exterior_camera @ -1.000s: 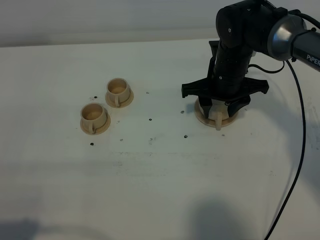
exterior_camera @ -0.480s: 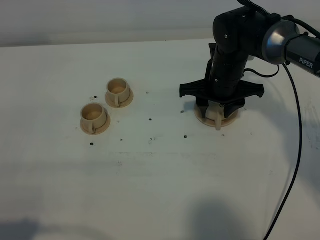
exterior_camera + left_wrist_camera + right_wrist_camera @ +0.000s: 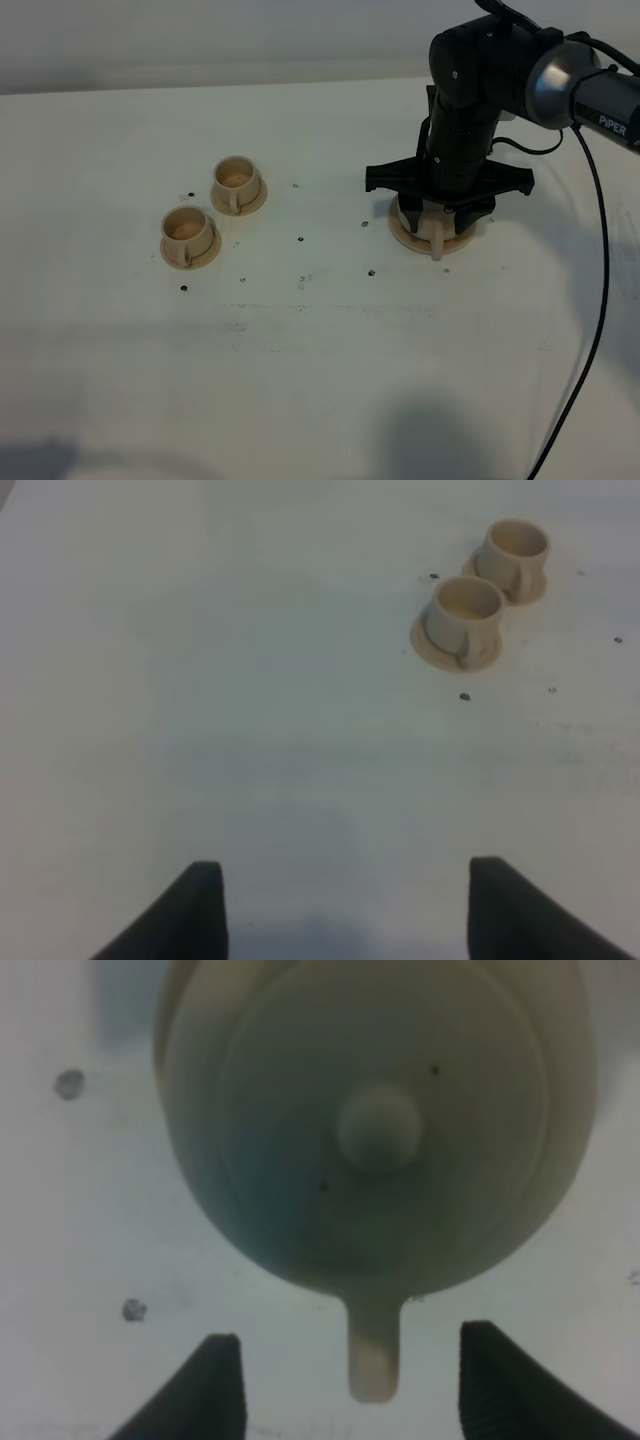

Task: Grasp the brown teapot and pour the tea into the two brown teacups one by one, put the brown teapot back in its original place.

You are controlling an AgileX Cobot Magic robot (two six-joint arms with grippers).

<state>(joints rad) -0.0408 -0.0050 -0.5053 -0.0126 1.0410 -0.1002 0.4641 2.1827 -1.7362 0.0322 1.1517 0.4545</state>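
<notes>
The brown teapot [image 3: 434, 236] sits on its round tan coaster [image 3: 402, 236] at the right of the table, mostly hidden under my right gripper [image 3: 438, 216]. In the right wrist view the teapot [image 3: 378, 1130] fills the frame, lid knob up. Its handle [image 3: 374, 1360] lies between the fingers of my right gripper [image 3: 345, 1380], which stands open and clear of it on both sides. The two brown teacups [image 3: 238, 183] [image 3: 188, 235] stand on saucers at the left. My left gripper [image 3: 345, 910] hangs open over bare table, with both teacups [image 3: 515, 552] [image 3: 463, 615] well beyond it.
Small dark specks [image 3: 301, 240] dot the white table between the cups and the teapot. A black cable [image 3: 598, 300] trails from the right arm down the right side. The left arm does not show in the exterior view.
The right arm has shifted a little over the teapot and stayed low around it. Teapot and cups have not moved.
</notes>
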